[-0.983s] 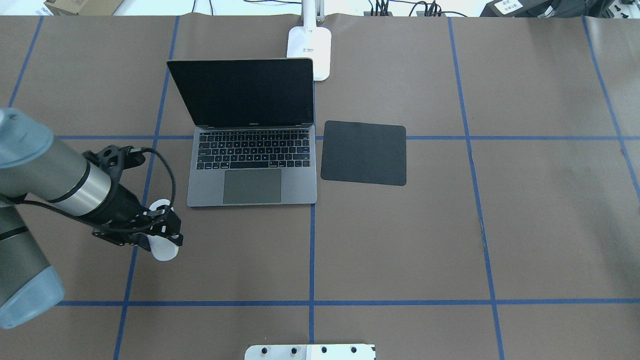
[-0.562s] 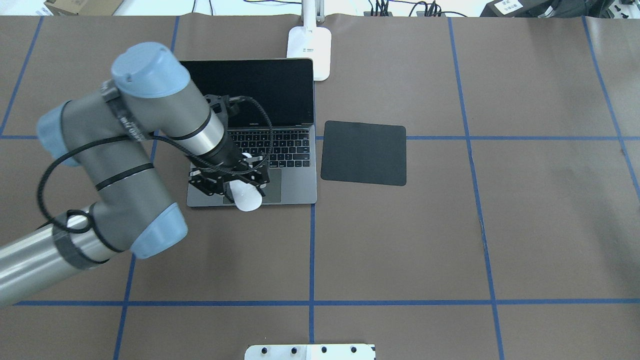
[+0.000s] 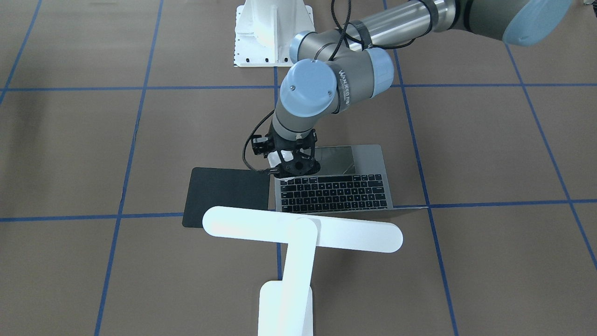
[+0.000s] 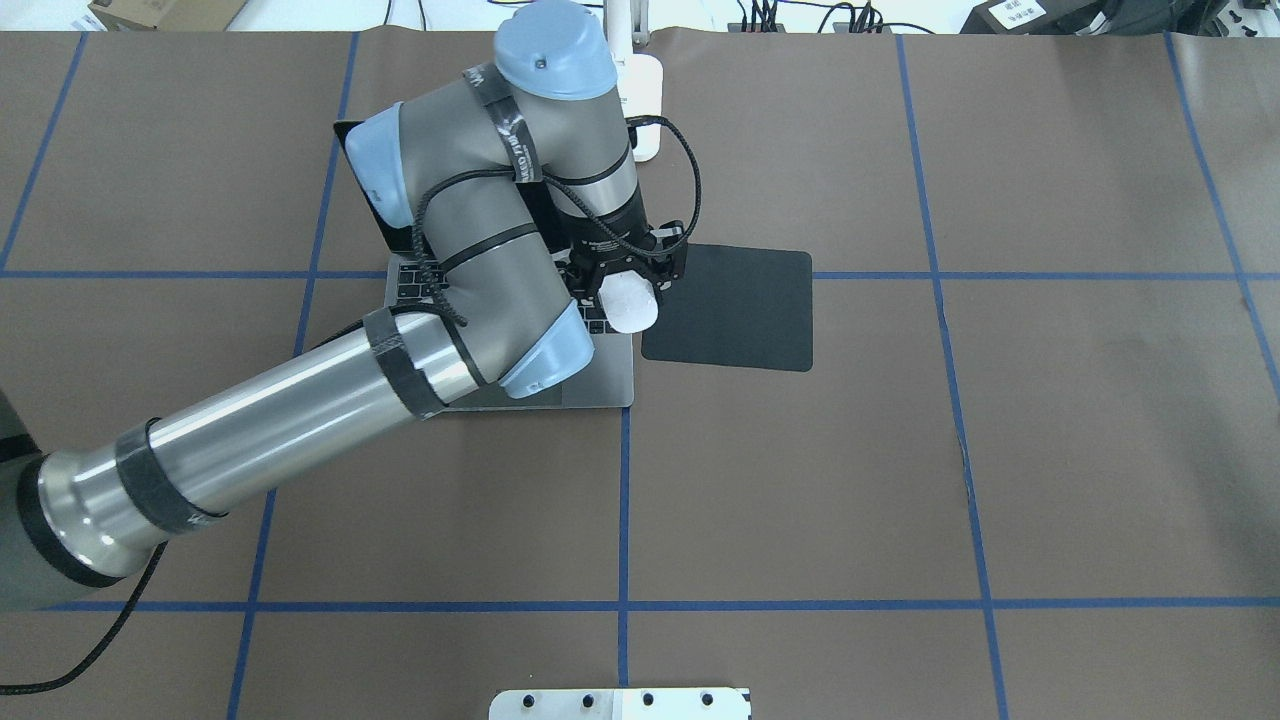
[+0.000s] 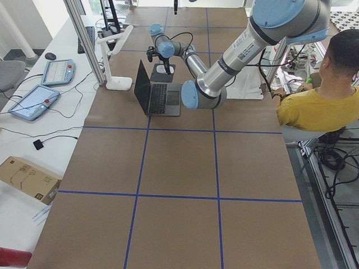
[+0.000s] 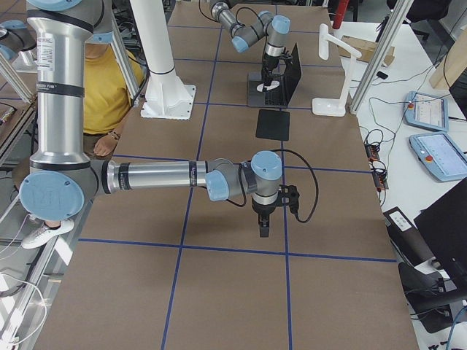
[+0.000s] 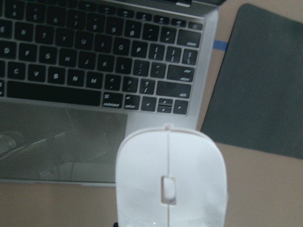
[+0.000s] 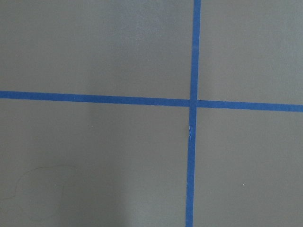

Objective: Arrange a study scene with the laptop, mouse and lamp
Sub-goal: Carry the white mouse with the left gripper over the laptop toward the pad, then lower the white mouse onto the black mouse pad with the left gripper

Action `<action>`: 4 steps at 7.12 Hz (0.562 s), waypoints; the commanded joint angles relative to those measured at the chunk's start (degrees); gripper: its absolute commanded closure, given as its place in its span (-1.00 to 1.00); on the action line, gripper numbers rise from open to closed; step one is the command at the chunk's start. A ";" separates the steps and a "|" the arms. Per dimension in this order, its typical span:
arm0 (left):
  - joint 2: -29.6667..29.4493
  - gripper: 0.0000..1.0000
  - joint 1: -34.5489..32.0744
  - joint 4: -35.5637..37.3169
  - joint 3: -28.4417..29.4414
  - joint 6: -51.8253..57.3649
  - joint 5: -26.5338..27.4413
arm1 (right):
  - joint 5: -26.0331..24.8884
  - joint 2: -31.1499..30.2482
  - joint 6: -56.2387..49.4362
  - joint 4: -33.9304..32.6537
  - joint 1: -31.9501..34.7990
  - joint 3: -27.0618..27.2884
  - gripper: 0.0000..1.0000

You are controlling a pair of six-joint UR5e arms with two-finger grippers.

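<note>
The open grey laptop sits at mid-table, partly hidden by my left arm; its keys show in the left wrist view and the front-facing view. My left gripper is shut on the white mouse and holds it above the laptop's right edge, beside the black pad. The mouse fills the lower left wrist view. The white T-shaped lamp stands behind the laptop. My right gripper hangs over bare table far to the right; I cannot tell whether it is open or shut.
The black pad lies flat just right of the laptop, also in the left wrist view. A white bolted pedestal stands at the robot's side. Blue tape lines cross the brown table cover. A seated person is beside the table.
My left arm has swung from left of the laptop across its keyboard to its right edge by the black pad, carrying the mouse. Laptop, pad and lamp have not moved.
</note>
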 commanded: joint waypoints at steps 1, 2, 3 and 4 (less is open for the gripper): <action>-6.35 0.03 0.16 -9.29 13.55 0.10 5.55 | 0.03 -0.01 -0.08 -0.03 0.00 0.03 -1.00; -8.89 0.03 0.51 -9.41 17.25 0.10 6.02 | 0.03 0.08 -0.08 -0.03 0.00 0.03 -1.00; -11.27 -0.05 1.99 -9.50 20.33 0.01 8.63 | 0.03 0.08 0.01 -0.03 0.00 0.03 -1.00; -11.47 -0.18 3.66 -9.50 20.62 0.01 11.62 | 0.03 0.08 0.01 -0.03 0.00 0.03 -1.00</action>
